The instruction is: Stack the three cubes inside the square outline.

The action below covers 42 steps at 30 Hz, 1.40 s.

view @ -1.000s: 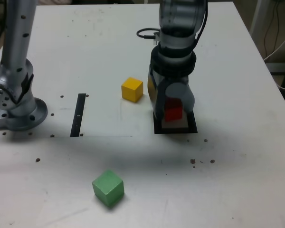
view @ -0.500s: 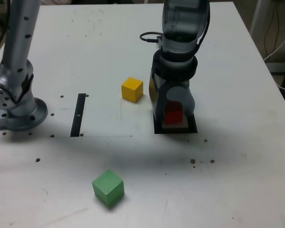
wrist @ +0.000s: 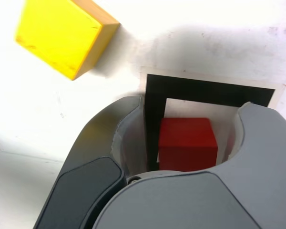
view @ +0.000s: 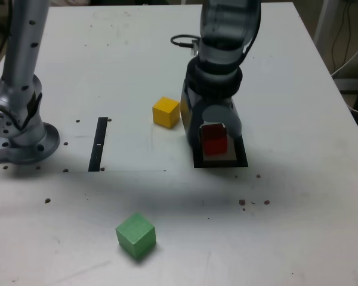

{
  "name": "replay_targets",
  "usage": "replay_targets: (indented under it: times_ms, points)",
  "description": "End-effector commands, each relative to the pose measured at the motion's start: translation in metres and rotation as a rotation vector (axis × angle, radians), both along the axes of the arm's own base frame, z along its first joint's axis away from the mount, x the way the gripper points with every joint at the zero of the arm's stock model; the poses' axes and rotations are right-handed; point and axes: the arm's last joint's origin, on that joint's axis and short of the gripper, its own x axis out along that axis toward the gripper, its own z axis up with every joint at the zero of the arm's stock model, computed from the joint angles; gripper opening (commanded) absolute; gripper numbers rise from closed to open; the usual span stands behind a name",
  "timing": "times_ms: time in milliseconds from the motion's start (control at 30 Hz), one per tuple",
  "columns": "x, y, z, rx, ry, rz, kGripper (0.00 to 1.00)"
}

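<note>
Claw astride unclamped red cube

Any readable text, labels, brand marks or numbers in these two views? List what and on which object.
None readable in either view.
red cube, yellow cube, green cube: plain faces, no markings.
square outline and black strip: bare tape; the strip's pale specks are too small to read as text.
arm and pincer: no logo or label visible.

White table: three cubes, square outline.
</note>
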Motion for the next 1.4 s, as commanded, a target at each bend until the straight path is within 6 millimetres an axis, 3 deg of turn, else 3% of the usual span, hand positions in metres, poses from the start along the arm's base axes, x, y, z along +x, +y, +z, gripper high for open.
replay_targets:
  times_ms: [0, 267, 433, 633, 867, 1200, 1367]
  points:
    - [-0.009, -0.001, 0.024, -0.005, -0.027, -0.021, 0.99]
    - [-0.062, 0.002, 0.11, -0.051, -0.094, -0.211, 0.99]
    - [-0.095, 0.023, 0.132, -0.04, -0.053, -0.356, 0.99]
    - [-0.118, 0.052, 0.12, -0.055, 0.084, -0.438, 0.99]
    - [-0.127, 0.058, 0.096, -0.021, 0.161, -0.499, 0.99]
    - [-0.114, 0.06, 0.062, -0.027, 0.163, -0.552, 0.99]
    - [-0.095, 0.061, 0.036, -0.057, 0.2, -0.553, 0.99]
